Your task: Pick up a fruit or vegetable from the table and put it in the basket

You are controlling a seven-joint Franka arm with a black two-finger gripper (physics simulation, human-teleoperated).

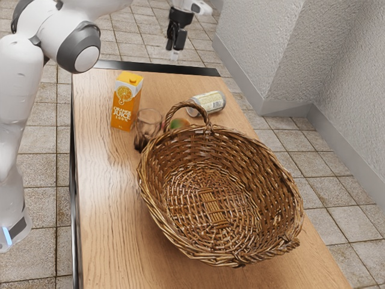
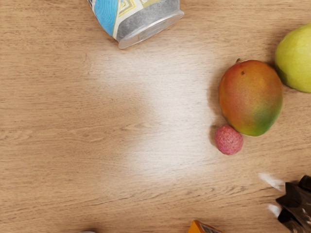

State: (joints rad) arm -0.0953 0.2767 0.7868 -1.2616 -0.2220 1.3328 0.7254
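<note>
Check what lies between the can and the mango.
Only bare tabletop, with a bright sheen on the wood, lies between the can and the mango; the wrist view shows this.

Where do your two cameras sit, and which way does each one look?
Exterior view: beside my arm, looking down across the table and basket; my arm shows at the exterior view's left, my hand at the far end.
Wrist view: on my hand, looking down at the tabletop and fruit, including a mango.
Both share: the table, mango and can.
</note>
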